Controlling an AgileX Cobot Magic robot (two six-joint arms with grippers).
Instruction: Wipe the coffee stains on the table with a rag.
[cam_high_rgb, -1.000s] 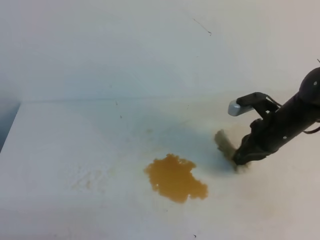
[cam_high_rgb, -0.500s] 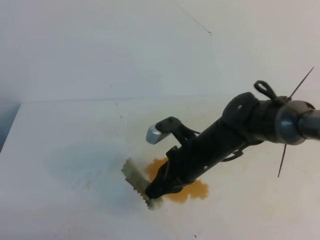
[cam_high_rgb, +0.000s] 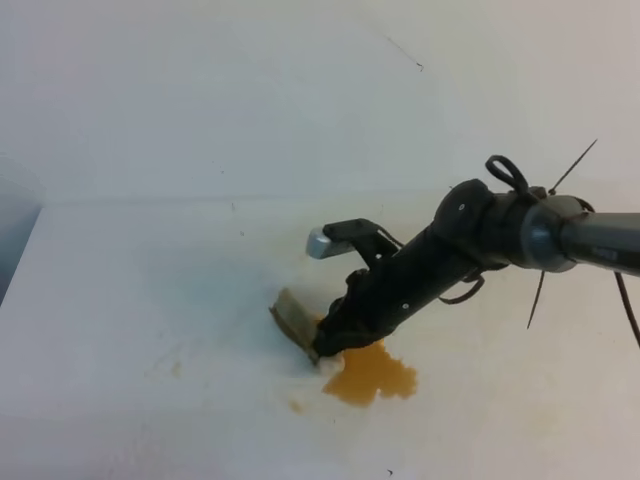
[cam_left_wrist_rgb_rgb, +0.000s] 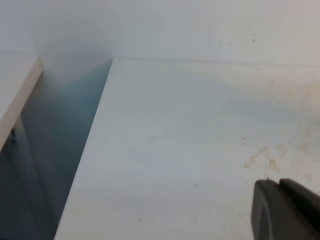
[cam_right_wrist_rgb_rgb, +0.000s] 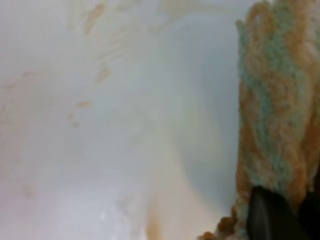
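Note:
On the white table (cam_high_rgb: 140, 280) lies an orange-brown coffee stain (cam_high_rgb: 372, 376), with a small drop left of it. My right gripper (cam_high_rgb: 322, 350) reaches in from the right and is shut on the rag (cam_high_rgb: 293, 315), a stained beige cloth pressed to the tabletop at the stain's upper left edge. In the right wrist view the rag (cam_right_wrist_rgb_rgb: 275, 100) hangs brown-soaked at the right, above a dark finger (cam_right_wrist_rgb_rgb: 267, 215), beside a pale tan smear (cam_right_wrist_rgb_rgb: 165, 200). My left gripper (cam_left_wrist_rgb_rgb: 280, 210) shows only as dark tips at the bottom right of its own view, close together with nothing in them.
The table's left edge (cam_left_wrist_rgb_rgb: 95, 130) drops into a dark gap beside another white surface. A white wall (cam_high_rgb: 250, 90) rises behind the table. Faint tan marks (cam_left_wrist_rgb_rgb: 262, 159) dot the tabletop near the left gripper.
The right arm swept the rag leftward over the stain, then drew back slightly up and right. The stain's upper left part is gone, so the blotch is smaller.

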